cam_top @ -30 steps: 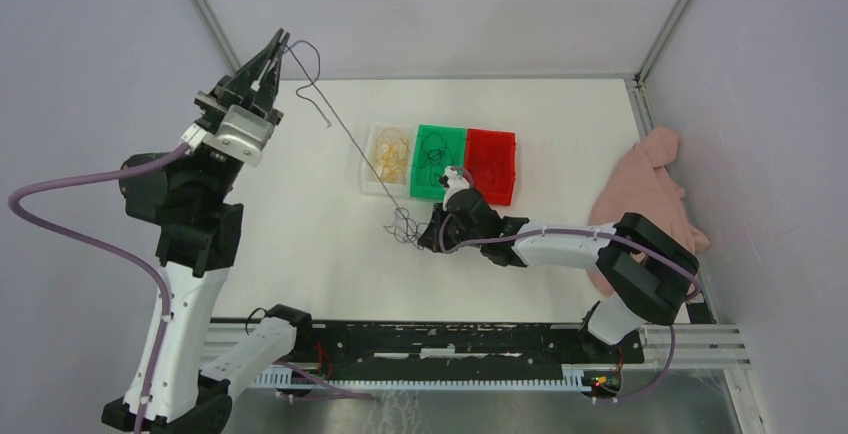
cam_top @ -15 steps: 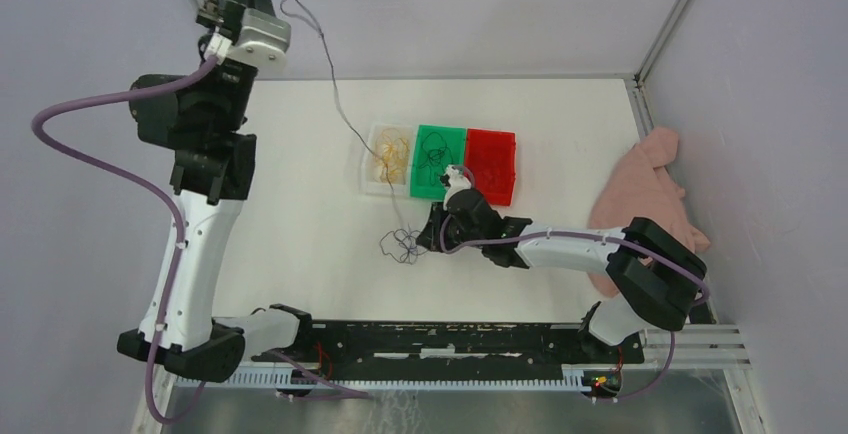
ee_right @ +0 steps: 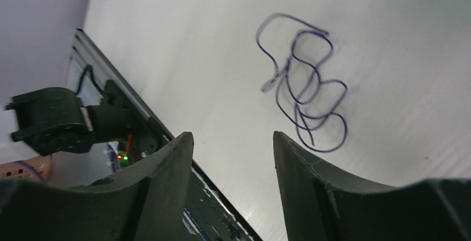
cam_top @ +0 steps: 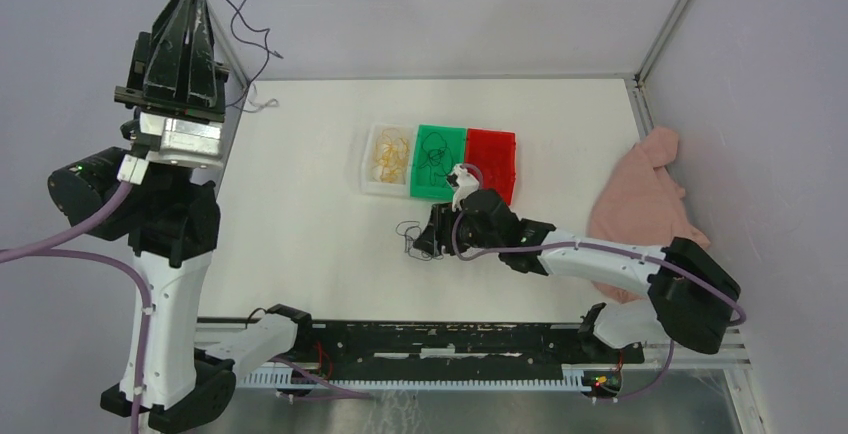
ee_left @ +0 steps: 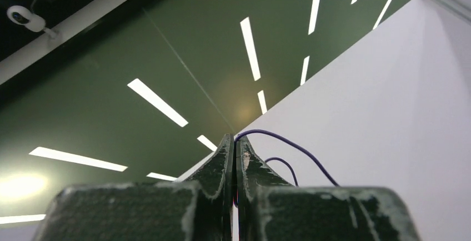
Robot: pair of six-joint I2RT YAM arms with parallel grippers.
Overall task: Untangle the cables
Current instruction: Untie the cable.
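Table bare left of trays; cable coil mid-table; cloth crowds right edge.

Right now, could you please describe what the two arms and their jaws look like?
Both arms share one build: white link shells joined by bulky black joint housings. The left arm and right arm each carry a thick lilac hose looped along them. The jaws are black, tapered, with scuffed, whitish-worn edges. A silver-grey block sits behind the left jaws.
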